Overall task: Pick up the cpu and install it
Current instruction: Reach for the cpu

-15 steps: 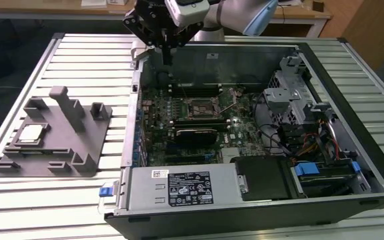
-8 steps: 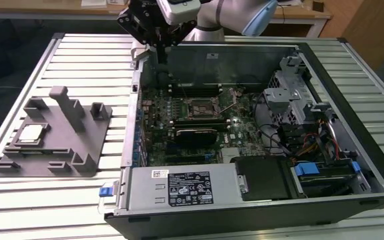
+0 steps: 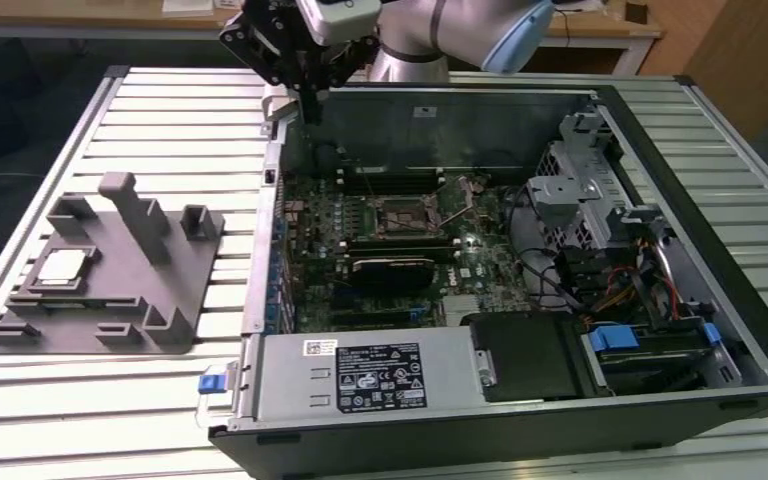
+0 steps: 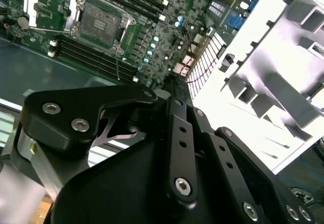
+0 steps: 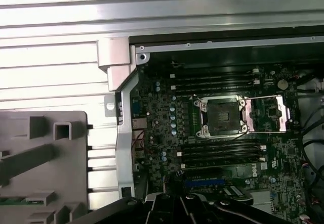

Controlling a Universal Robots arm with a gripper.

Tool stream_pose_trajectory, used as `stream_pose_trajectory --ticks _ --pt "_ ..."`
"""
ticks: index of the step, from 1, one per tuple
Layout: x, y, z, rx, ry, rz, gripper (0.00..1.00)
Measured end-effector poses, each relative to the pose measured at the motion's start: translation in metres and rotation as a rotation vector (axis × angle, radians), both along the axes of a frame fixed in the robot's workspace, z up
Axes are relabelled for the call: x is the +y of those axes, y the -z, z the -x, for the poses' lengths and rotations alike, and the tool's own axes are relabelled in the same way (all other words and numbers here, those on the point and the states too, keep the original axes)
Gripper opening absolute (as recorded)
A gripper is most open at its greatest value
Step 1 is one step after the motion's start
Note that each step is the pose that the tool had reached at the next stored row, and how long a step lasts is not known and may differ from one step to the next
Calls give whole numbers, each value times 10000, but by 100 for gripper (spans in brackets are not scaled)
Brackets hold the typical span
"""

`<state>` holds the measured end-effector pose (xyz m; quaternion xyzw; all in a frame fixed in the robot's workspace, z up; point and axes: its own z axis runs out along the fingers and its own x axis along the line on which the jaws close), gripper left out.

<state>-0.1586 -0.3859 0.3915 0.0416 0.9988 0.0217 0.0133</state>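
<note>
Exterior view gave us the cpu (image 3: 63, 266) lying flat, silvery top up, on the grey fixture block (image 3: 157, 290) near the surface's (image 3: 157, 110) edge at the exterior view's left. Being square, it had no long axis; its sides ran roughly in line with the block's edges. We saw the gripper (image 3: 312, 106) pointing down above the far corner of the open computer case (image 3: 491, 115), well apart from the cpu. The gripper was closed. The first wrist view showed the motherboard socket (image 5: 221, 115) with its metal frame flipped aside.
</note>
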Motion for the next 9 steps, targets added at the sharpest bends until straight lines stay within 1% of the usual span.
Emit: stream_pose_trajectory --ticks 4,9 --pt "17 1 81 0 3 1 11" --pt "18 4 238 -14 4 1 11"
